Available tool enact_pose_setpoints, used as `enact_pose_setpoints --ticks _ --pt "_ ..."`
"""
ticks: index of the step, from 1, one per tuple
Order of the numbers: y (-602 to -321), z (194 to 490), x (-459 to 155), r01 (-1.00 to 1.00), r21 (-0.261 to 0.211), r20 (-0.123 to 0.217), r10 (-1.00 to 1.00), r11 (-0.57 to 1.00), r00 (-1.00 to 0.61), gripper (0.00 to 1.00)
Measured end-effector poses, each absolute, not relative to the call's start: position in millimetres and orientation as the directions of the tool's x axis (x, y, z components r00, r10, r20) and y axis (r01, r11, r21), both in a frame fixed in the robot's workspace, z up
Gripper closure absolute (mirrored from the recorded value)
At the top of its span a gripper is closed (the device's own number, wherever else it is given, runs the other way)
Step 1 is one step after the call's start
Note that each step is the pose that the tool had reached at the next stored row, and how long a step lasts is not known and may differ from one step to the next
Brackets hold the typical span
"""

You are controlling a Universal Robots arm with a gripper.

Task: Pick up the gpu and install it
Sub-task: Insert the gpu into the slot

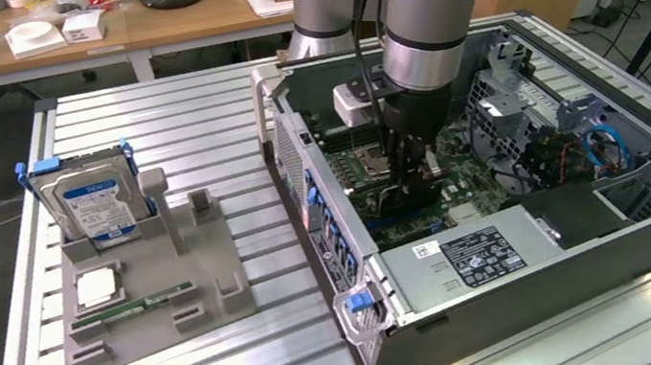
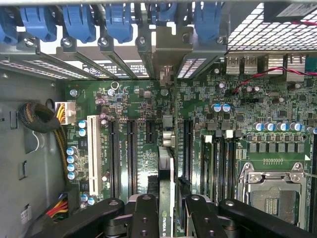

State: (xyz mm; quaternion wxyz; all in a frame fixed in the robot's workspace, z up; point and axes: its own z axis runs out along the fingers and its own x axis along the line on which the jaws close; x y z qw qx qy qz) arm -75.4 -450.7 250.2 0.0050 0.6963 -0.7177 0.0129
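While gripper clamps the gpu edge-on over motherboard slots mid-frame, the case crowds it; hard drive sits racked upper left.

Green motherboard, blue slot clips

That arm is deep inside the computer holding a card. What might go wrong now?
1. The thin dark circuit card with the green logo, clamped edge-on in the black end effector, may miss the black slots on the green motherboard and jam.
2. Its silvery end bracket sits close between the metal slot covers at the case's back wall, so it may catch there.
3. The card may slip between the fingers if pressed down.
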Motion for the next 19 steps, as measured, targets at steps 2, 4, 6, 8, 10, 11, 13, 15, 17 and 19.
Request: enact_pose_setpoints --ticks 2,4,6,8,10,11,13,15,17,19 --pt "-450.7 250.2 -75.4 -0.999 -0.012 0.025 -0.999 0.03 -0.03 0.74" --pt "-450.7 250.1 -75.4 -0.999 -0.012 0.025 -0.999 0.03 -0.03 0.74" --pt "-450.7 248.9 -75.4 -0.999 -0.012 0.025 -0.999 0.03 -0.03 0.74" --pt "-450.8 247.5 -75.3 -0.999 -0.012 0.026 -0.999 0.03 -0.03 0.74" --pt "-450.8 245.7 -75.3 -0.999 -0.013 0.025 -0.999 0.03 -0.03 0.74" --pt "-450.7 245.4 -75.3 -0.999 -0.012 0.025 -0.999 0.03 -0.03 0.74" --pt "-450.7 245.3 -75.4 -0.999 -0.012 0.025 -0.999 0.03 -0.03 0.74" --pt "-450.7 245.2 -75.5 -0.999 -0.012 0.025 -0.999 0.03 -0.03 0.74" --pt "-450.7 245.2 -76.1 -0.999 -0.013 0.025 -0.999 0.03 -0.03 0.74" --pt "-450.7 245.1 -76.9 -0.999 -0.014 0.025 -0.999 0.03 -0.03 0.74"
